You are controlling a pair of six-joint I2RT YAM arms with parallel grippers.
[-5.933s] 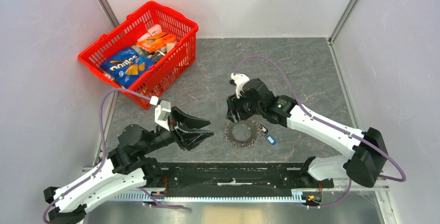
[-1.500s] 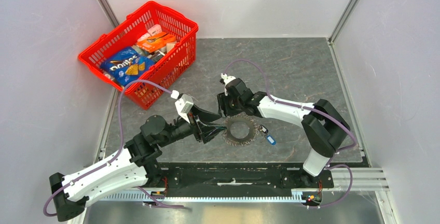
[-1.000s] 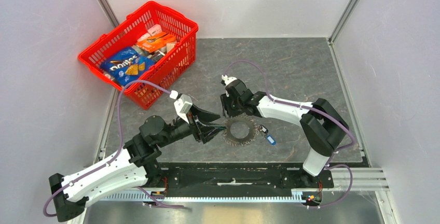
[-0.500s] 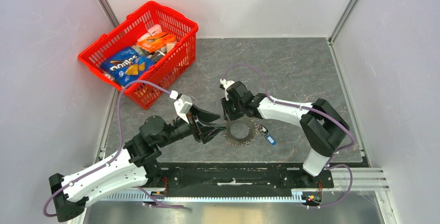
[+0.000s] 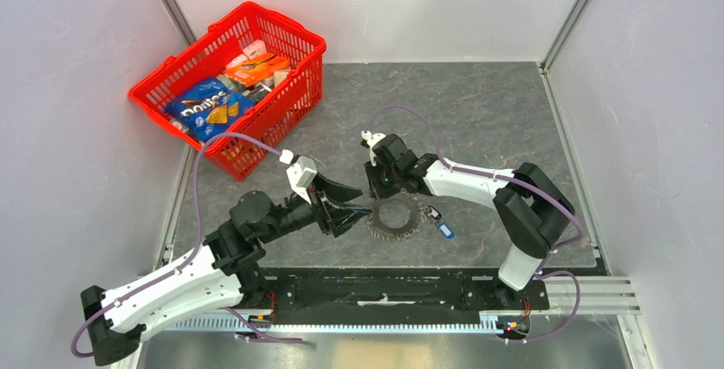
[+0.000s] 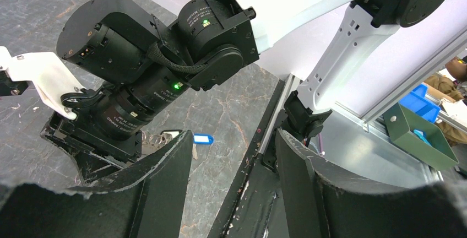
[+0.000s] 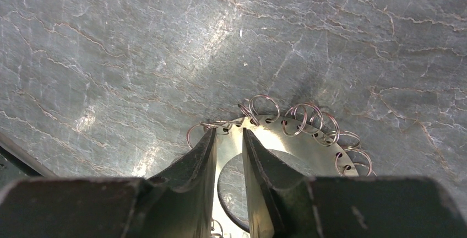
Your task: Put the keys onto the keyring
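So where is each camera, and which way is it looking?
Top external: high above and behind the arms, looking down at the table; both arms show, plus the red basket.
Left wrist: on the left arm, looking across the table at the right arm; the left gripper frames the bottom.
Right wrist: on the right arm, looking down; the right gripper sits over the wheel of small rings.
Shared: top and left wrist both show the blue-tagged key.
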